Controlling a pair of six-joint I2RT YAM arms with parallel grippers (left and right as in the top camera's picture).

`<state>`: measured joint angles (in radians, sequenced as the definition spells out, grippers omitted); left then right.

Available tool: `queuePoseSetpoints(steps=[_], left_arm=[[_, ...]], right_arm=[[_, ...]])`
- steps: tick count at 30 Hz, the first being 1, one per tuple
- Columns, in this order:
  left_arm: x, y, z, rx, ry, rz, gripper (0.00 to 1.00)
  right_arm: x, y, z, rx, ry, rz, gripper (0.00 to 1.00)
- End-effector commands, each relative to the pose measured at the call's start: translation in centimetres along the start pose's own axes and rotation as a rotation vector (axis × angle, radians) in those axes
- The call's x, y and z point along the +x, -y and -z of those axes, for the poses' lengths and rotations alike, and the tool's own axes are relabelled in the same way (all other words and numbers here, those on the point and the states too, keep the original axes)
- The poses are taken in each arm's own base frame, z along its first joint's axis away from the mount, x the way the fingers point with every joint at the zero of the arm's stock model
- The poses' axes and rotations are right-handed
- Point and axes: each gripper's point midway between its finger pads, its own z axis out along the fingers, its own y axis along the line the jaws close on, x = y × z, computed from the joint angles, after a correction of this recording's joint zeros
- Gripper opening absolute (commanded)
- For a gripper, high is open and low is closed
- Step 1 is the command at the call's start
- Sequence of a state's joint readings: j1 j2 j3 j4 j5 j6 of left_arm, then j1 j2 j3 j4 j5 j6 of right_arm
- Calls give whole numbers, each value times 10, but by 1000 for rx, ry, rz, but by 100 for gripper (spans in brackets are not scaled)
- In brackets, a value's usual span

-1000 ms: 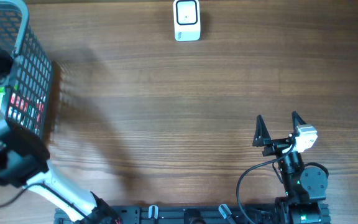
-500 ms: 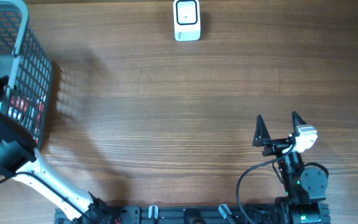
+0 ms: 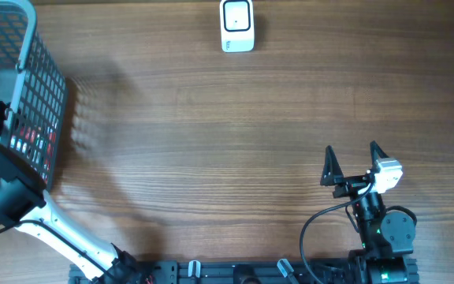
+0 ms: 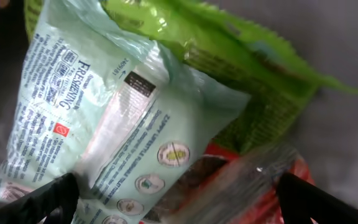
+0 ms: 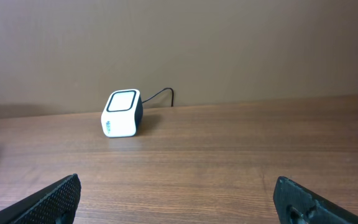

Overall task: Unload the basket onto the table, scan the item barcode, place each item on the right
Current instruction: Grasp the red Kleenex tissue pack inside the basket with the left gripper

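Wood-grain table (image 3: 211, 142) fills the overhead view. A grey plastic basket (image 3: 46, 87) stands at its 10 o'clock edge, and the left arm (image 3: 10, 197) reaches into it from 8 o'clock. Inside the basket lie a pale mint pouch (image 4: 98, 118), a green packet (image 4: 241, 81) at its 1 o'clock and a red packet (image 4: 253, 180) at its 4 o'clock. The left gripper (image 4: 179, 199) hangs above them, fingers spread wide, gripping nothing. A white barcode scanner (image 3: 236, 25) sits at 12 o'clock. The right gripper (image 3: 351, 150), at 4 o'clock, is spread and empty.
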<state>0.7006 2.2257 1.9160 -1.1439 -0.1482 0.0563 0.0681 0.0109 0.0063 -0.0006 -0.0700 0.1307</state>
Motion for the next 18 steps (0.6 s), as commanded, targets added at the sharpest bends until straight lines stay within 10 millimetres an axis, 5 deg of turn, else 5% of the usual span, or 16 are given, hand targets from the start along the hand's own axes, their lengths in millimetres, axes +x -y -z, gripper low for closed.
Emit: queuePoseSetpoints(steps=[1,11,18], left_arm=[[-26,27,22,175,90,-8,100],[-39,26,21,174,149,-3,100],[-27,32,20,179,105,44,93]], right_arm=[[-2,3,0,14,11,0,100],[-2,3,0,14,11,0,100],[-2,3,0,14,11,0,100]])
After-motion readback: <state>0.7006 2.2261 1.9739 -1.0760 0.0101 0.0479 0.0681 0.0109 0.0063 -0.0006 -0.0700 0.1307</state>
